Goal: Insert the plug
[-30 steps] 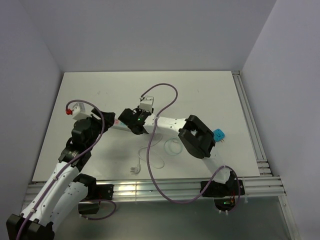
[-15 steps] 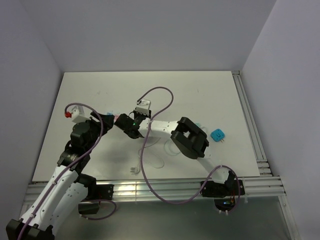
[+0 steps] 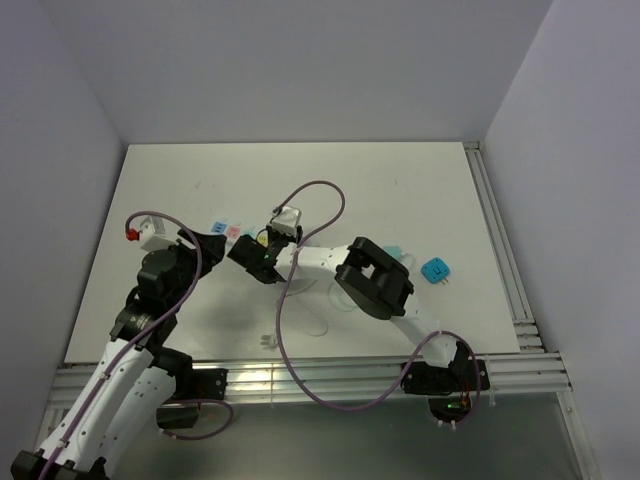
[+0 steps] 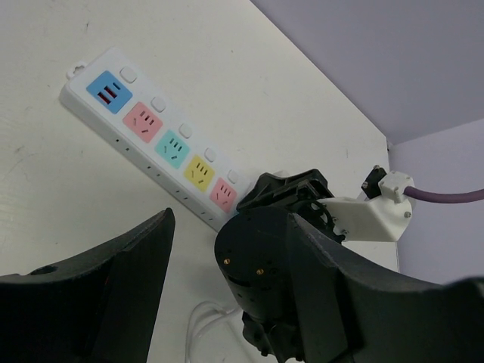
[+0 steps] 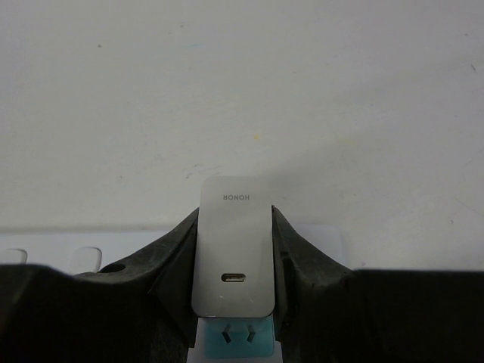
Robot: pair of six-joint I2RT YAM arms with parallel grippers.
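Note:
A white HONOR plug sits clamped between the black fingers of my right gripper, which is shut on it. Directly under the plug lies a teal socket of the white power strip, whose row of coloured sockets shows in the left wrist view. From above, the right gripper hangs over the strip's near end. My left gripper is just left of it, open and holding nothing. The right arm's black wrist fills the space beyond its spread fingers.
A cyan adapter lies to the right of the right arm. A white cable with a small plug loops on the table near the front edge. Purple cables arc over both arms. Rails border the right side.
The right arm has turned a little with the plug, over the strip's near end. The left arm has drawn back slightly to the left, uncovering the strip's blue and pink sockets.

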